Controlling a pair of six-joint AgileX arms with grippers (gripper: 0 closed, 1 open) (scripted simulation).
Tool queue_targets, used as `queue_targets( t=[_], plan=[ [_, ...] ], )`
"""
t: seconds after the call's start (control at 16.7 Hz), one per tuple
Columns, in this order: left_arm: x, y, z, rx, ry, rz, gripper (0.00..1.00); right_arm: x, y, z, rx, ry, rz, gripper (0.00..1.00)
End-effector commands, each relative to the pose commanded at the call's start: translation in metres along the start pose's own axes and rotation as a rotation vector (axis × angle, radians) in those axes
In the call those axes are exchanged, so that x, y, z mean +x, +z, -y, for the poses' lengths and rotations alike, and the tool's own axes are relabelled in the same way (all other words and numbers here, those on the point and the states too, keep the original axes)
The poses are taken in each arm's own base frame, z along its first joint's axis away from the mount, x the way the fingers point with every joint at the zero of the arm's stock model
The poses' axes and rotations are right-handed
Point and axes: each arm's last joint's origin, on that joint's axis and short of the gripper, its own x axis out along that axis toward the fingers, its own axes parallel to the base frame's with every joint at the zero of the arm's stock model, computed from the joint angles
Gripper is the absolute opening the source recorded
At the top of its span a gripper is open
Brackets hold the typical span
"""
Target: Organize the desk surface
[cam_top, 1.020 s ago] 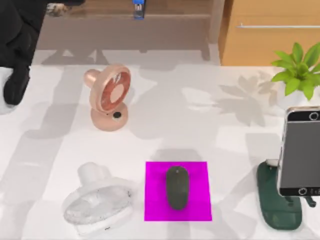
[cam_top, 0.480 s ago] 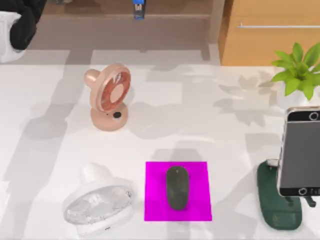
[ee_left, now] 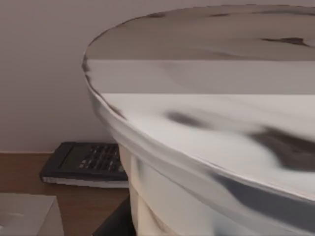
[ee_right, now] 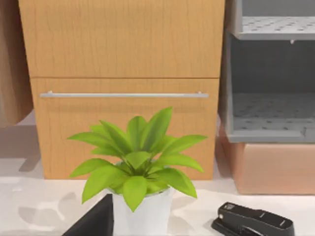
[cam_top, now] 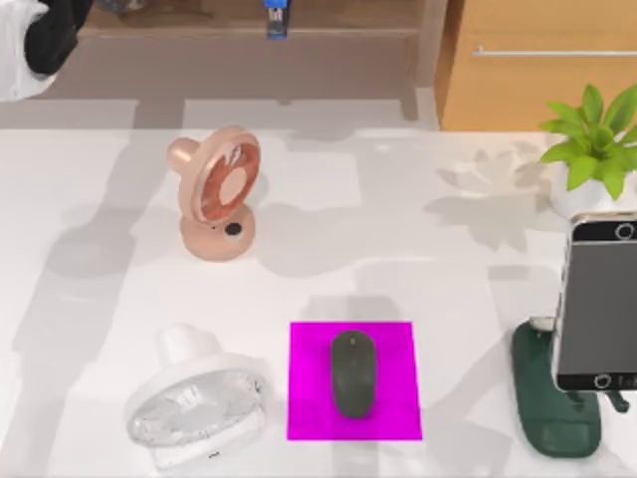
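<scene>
Top view: white table spans the frame. Pink desk fan upright, left of centre. White fan upright near the front left. Dark mouse on magenta mat, front centre. Phone on green stand, front right; potted plant behind it. Left arm at the far left corner.

Left wrist view: large white rounded object close up; calculator on a wooden shelf. Left tool state: cannot tell.

Right wrist view: potted plant before wooden cabinet; black stapler nearby. Right tool state: cannot tell.
</scene>
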Motion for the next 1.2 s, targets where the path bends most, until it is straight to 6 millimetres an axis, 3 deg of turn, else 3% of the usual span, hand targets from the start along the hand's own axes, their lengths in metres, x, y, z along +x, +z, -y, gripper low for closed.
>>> queue_targets(
  t=[0.72,1.2],
  plan=[
    [0.0000,0.0000,0.0000,0.000,0.000,0.000,0.00,0.0000,0.0000,0.0000,0.000,0.000,0.000,1.00],
    [0.0000,0.0000,0.0000,0.000,0.000,0.000,0.60,0.0000,0.0000,0.0000,0.000,0.000,0.000,1.00]
  ],
)
